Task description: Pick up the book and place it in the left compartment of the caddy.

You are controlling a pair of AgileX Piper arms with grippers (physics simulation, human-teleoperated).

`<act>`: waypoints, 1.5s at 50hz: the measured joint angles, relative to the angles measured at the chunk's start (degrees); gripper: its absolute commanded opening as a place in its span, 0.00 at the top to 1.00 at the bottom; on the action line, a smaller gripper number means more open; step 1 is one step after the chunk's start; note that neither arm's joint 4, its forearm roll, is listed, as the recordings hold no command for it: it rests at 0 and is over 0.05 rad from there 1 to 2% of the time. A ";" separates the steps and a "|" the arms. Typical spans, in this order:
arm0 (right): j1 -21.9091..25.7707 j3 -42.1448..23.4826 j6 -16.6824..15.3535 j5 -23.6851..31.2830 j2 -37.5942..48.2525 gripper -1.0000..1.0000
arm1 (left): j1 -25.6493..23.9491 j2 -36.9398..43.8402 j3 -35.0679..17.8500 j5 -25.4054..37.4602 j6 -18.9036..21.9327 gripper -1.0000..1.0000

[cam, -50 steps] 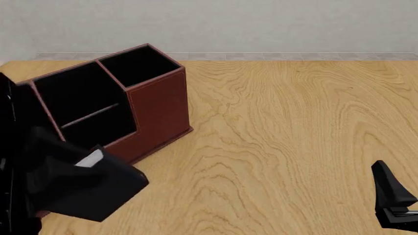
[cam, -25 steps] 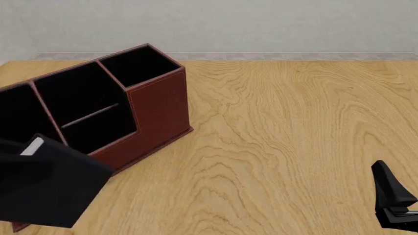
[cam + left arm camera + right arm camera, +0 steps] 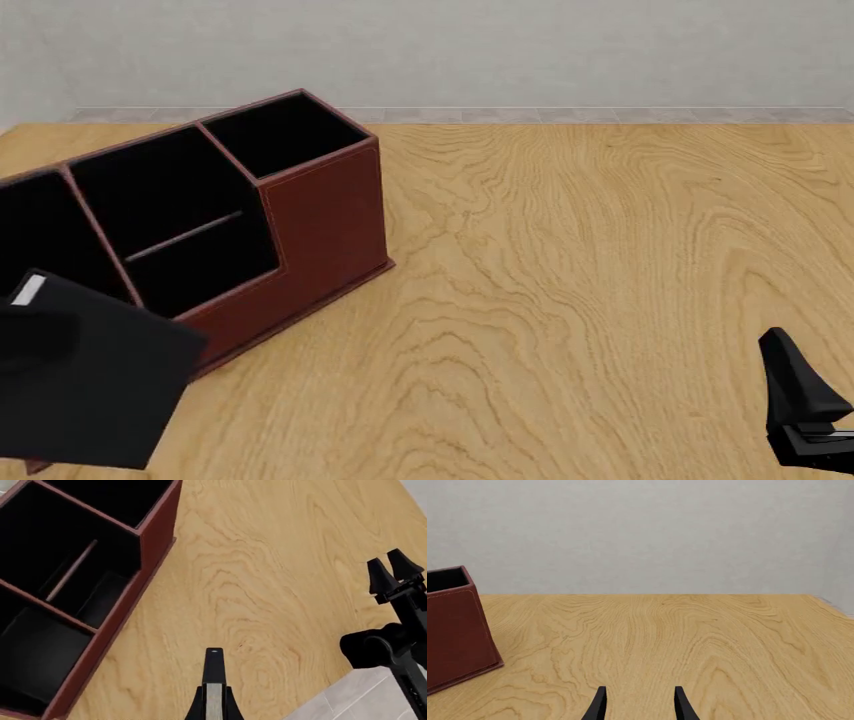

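The book [image 3: 83, 385] hangs in the air at the front-left corner of the caddy [image 3: 320, 235], tilted, its white page strip uppermost. In the left wrist view the left gripper [image 3: 213, 692] is clamped on the book's edge, fingers [image 3: 213, 667] pressed together on it. The left compartment [image 3: 40, 235] lies just beyond and below the book. The right gripper [image 3: 638, 704] rests low, well apart from the caddy, fingers spread and holding nothing.

Setting was a bare simulated tabletop, office-like. A light wood-grain table [image 3: 601, 260] stood against a plain pale grey wall [image 3: 534, 50]. A reddish-brown leather-look desk organiser [image 3: 327, 225] sat on it.
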 measured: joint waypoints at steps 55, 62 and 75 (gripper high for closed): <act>0.00 0.00 0.00 0.00 0.00 0.00 | 27.41 -6.71 2.40 0.07 2.51 1.00; 0.00 0.00 0.00 0.00 0.00 0.00 | 29.62 -7.03 2.37 0.07 2.73 1.00; 0.00 0.00 0.00 0.00 0.00 0.00 | 33.39 -7.46 1.95 0.07 2.52 1.00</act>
